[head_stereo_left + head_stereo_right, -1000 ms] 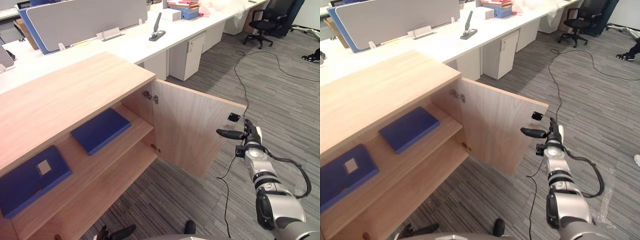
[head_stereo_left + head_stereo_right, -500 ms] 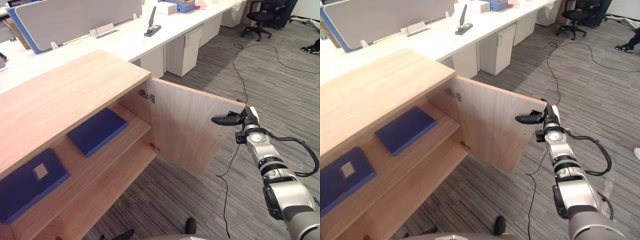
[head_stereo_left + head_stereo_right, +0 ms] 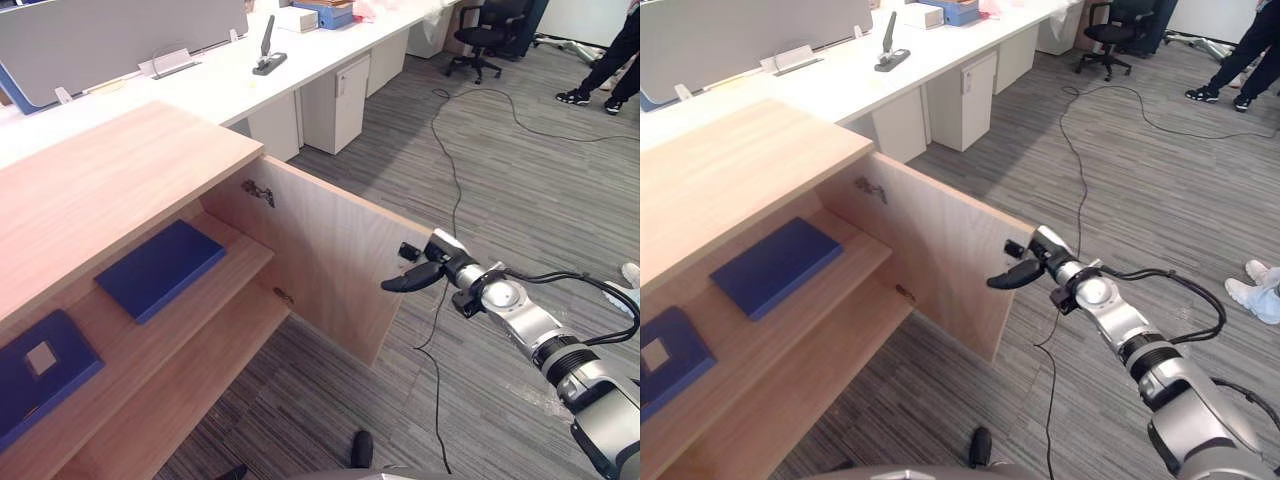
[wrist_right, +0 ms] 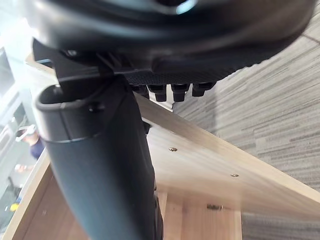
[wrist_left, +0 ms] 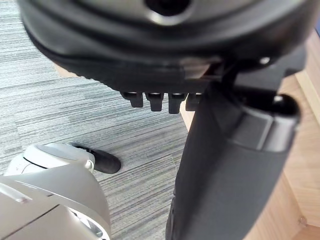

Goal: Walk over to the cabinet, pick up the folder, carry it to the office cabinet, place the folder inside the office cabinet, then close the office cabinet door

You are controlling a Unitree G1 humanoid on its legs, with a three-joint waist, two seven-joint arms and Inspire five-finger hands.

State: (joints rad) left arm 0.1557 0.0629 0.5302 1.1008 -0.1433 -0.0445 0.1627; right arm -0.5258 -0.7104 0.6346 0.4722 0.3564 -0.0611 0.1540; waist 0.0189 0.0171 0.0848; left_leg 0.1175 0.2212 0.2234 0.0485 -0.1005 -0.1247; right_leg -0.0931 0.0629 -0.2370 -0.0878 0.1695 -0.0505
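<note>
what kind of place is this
Most likely an open-plan office: a long white desk with a grey divider screen, a black swivel chair on grey carpet, and a wooden cabinet with a blue folder on its shelf.

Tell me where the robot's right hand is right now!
In the eye views the right hand is on the right side, reaching out to the free edge of the open cabinet door, beside the small black fitting near the door's top corner.
</note>
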